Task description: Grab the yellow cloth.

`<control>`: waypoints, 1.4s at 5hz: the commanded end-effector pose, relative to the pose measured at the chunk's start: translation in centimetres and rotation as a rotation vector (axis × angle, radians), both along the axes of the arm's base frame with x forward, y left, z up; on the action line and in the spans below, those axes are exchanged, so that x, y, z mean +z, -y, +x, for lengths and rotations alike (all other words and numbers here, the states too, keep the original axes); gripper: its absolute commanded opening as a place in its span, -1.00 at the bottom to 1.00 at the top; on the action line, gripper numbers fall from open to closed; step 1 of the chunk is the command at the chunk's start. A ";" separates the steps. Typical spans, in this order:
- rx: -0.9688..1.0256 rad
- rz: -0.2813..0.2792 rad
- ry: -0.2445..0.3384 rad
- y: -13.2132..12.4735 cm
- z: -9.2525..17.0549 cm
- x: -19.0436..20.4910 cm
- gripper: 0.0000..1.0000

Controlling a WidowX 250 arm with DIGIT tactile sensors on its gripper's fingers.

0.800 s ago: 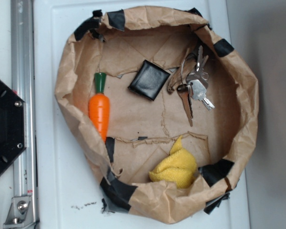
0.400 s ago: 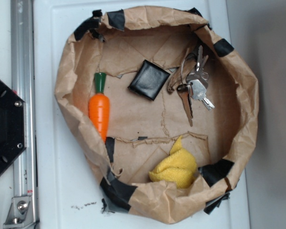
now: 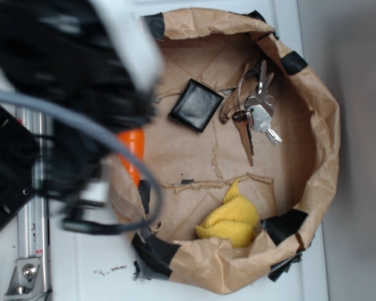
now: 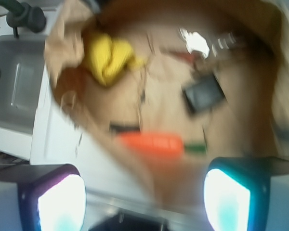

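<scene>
Yellow cloth (image 3: 230,221) — no readable writing.

From my exterior feed, the robot arm (image 3: 62,94) is a dark motion-blurred mass that hides part of the toy carrot (image 3: 133,149) and the left side of the paper bag (image 3: 313,125). My wrist feed is smeared throughout: beside the blurred black wallet (image 4: 203,94), the keys (image 4: 202,43) show only as bright streaks. The two fingertips (image 4: 60,199) are cropped by the bottom edge.
</scene>
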State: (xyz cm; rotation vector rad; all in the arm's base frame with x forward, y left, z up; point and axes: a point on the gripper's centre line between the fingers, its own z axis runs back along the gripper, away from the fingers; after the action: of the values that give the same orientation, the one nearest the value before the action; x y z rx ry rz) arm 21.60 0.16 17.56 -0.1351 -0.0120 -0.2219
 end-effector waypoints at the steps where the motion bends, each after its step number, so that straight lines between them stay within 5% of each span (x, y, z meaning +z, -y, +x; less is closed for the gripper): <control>1: -0.503 0.013 0.017 5.7 4.3 -6.2 1.00; 4: -0.503 0.013 0.017 5.7 4.3 -6.2 1.00; 6: -0.734 0.084 0.148 3.9 6.1 -8.2 1.00; 7: -0.832 0.029 0.242 3.9 5.7 -7.1 1.00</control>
State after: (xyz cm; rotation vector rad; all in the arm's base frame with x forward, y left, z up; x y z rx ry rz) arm 27.52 -3.08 8.92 -0.1129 -0.1303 -1.0654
